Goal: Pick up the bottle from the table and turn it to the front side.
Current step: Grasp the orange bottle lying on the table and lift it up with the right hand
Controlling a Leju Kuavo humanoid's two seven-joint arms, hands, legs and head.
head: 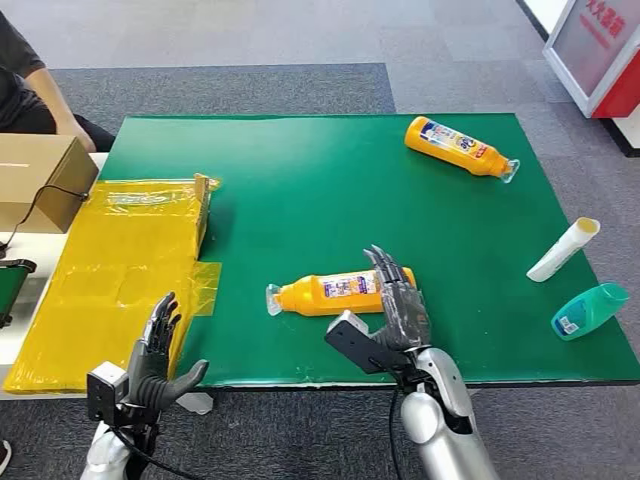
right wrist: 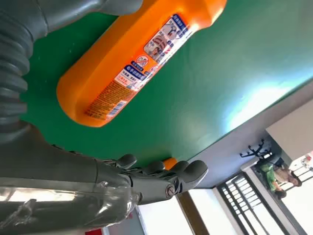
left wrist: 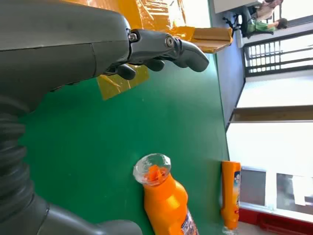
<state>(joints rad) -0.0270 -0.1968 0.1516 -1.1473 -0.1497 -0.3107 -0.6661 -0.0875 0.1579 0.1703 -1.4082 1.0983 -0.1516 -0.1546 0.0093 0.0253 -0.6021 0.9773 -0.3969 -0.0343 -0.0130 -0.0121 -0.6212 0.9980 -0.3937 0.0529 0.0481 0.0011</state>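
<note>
Right hand (head: 398, 305), lower centre of frame: fingers spread, empty, just beside orange bottle (head: 340, 291) lying flat on green table (head: 317, 190). Left hand (head: 155, 360), lower left: spread, empty.

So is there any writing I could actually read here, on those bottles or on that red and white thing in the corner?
Near orange bottle: label with blue and red print, too small and tilted to read.
Far orange bottle: label too small to read.
Teal bottle: small label, unreadable.
White tube: no text visible.
Red and white sign: red characters, cut off and blurred, unreadable.
</note>
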